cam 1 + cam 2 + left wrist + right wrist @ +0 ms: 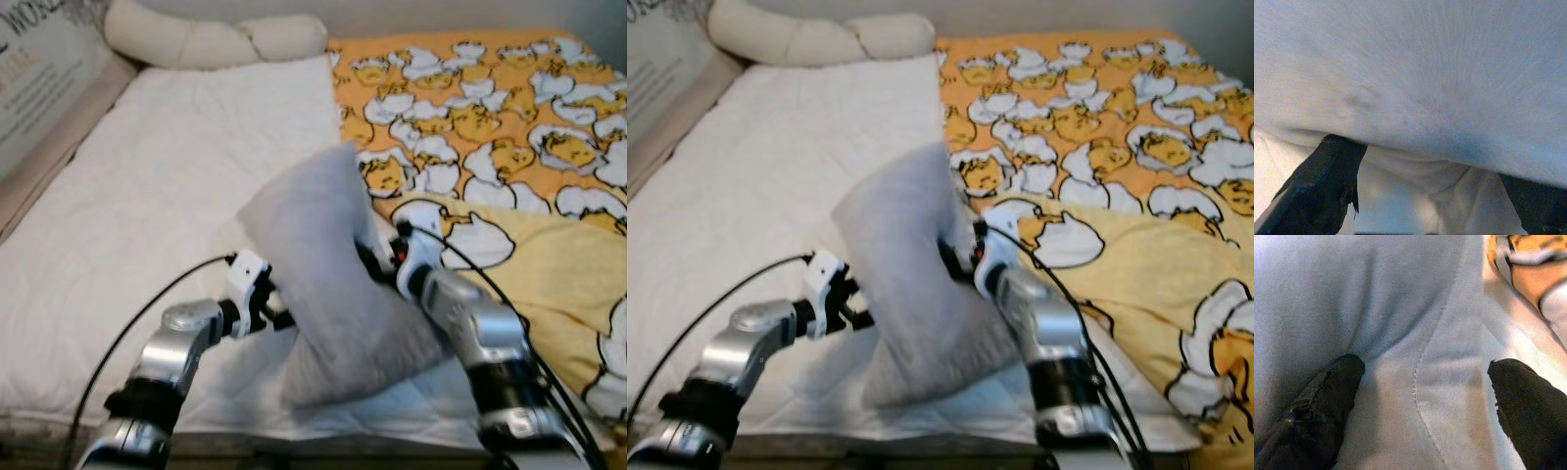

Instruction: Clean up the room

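A grey pillow [328,284] stands tilted on its lower edge on the white mattress cover [167,225], near the foot of the bed, and it stays up because both arms press in on it from either side; the likely aim is to carry it to the head of the bed, where a cream knotted cushion [211,39] lies against the wall. The left gripper [1420,196] sits against the pillow's left flank, its two black fingers spread wide apart with the grey fabric bulging just above them, so it is not clamped on cloth but braces the pillow like a flat palm. The right gripper [1425,401] meets the opposite face, its fingers also splayed, a stitched seam running between them; whether the tips pinch any fabric is hard to say from this close, soft view, though it looks like pushing, not nipping. Both silver forearms reach forward from low down and angle inward, elbows out, wrists turned toward each other. To the right, the orange egg-print blanket [490,98] lies rumpled over the mattress, its yellow underside folded back close beside the right arm
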